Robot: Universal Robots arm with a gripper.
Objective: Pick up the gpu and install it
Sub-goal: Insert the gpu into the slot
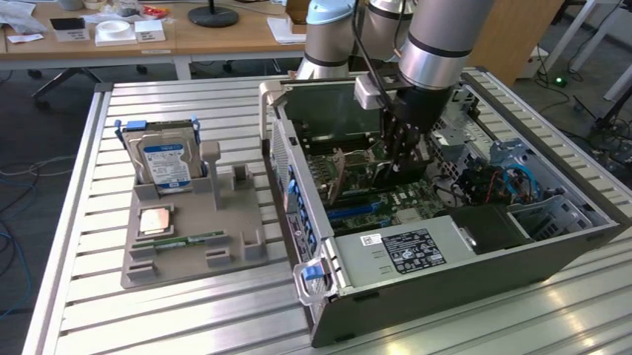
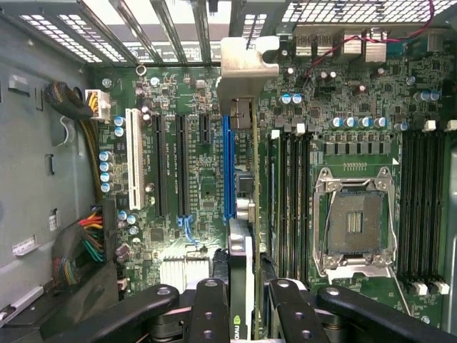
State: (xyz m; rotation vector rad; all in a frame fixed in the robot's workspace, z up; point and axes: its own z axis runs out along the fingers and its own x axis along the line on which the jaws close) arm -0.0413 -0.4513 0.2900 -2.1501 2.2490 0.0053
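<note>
The gpu point(image 2: 245, 236) appears edge-on in the wrist view, a thin card with its silver bracket point(image 2: 246, 64) pointing at the case's rear grille. My gripper point(image 2: 243, 314) is shut on it, with a black finger point(image 2: 208, 311) on either side of the card. The card hangs over the motherboard right beside the long blue slot point(image 2: 228, 168); whether it touches the slot I cannot tell. In the exterior view my gripper point(image 1: 405, 159) reaches down into the open computer case point(image 1: 296, 192), and the gpu point(image 1: 341, 174) sticks out from it toward the exterior view's left.
On the slatted table, a grey holder tray point(image 1: 232, 255) carries a hard drive point(image 1: 166, 163), a memory stick point(image 1: 183, 240) and a copper-coloured chip point(image 1: 156, 220). Inside the case are the power supply point(image 1: 425, 248), the bare processor socket point(image 2: 355, 225), memory slots point(image 2: 289, 200) and cable bundles point(image 2: 78, 250).
</note>
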